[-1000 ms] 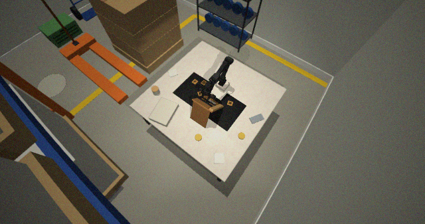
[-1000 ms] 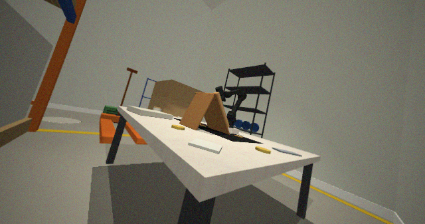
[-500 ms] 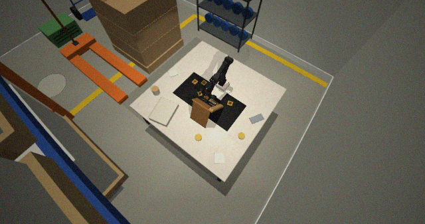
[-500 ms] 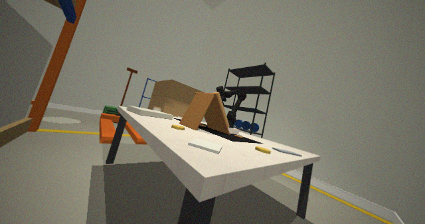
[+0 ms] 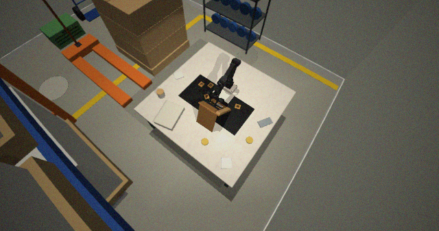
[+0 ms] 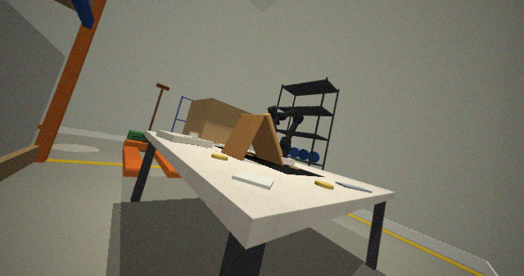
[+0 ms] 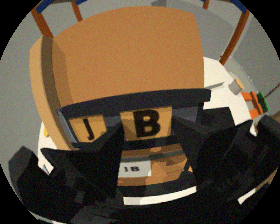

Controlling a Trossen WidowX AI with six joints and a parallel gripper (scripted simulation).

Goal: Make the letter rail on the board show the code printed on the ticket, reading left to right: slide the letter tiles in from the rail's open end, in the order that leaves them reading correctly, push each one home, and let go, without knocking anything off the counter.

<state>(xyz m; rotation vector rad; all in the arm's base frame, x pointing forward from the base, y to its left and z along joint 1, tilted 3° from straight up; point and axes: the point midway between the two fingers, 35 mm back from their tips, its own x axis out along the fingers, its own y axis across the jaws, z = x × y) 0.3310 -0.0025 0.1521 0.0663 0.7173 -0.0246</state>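
Observation:
A tan wooden board (image 5: 206, 117) (image 6: 245, 138) (image 7: 131, 52) stands tilted on a black mat (image 5: 240, 120) in the middle of the table. In the wrist view its dark rail (image 7: 98, 104) carries a tile marked J (image 7: 88, 129) at the left. My gripper (image 7: 147, 123) (image 5: 217, 100) is shut on a tile marked B (image 7: 148, 124), which sits in the rail just right of the J. A small white ticket (image 7: 131, 168) below the rail reads JB. Several loose tiles (image 5: 201, 84) (image 5: 237, 105) lie on the mat. In the exterior view the board hides the fingers.
Two yellow discs (image 5: 204, 141) (image 5: 249, 140), a white pad (image 5: 169, 114), a grey card (image 5: 265, 122), a white card (image 5: 226, 162) and a small cup (image 5: 160, 92) lie on the table around the mat. A shelf rack (image 5: 236, 11) and a large carton (image 5: 144, 22) stand beyond the table.

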